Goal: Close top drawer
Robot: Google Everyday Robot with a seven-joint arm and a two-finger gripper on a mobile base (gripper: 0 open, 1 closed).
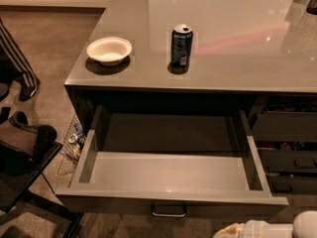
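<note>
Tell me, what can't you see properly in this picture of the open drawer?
- The gripper: partly outside the camera view, beyond the bottom edge. Only a white piece of arm and part of the gripper show at the bottom right.
- The top drawer: its front shows only as a narrow strip at this steep angle, though the handle shows fully.
- The can: label too small to read.
- The dark drawers on the right: contents lost in shadow.

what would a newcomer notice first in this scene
The wide, shallow grey top drawer stands pulled far out of the desk, its small silver bar handle at the front centre. On the glossy grey desktop above sit a white bowl, left, and a dark blue drink can. A white robot arm segment enters at bottom right; the gripper is only partly in view.
</note>
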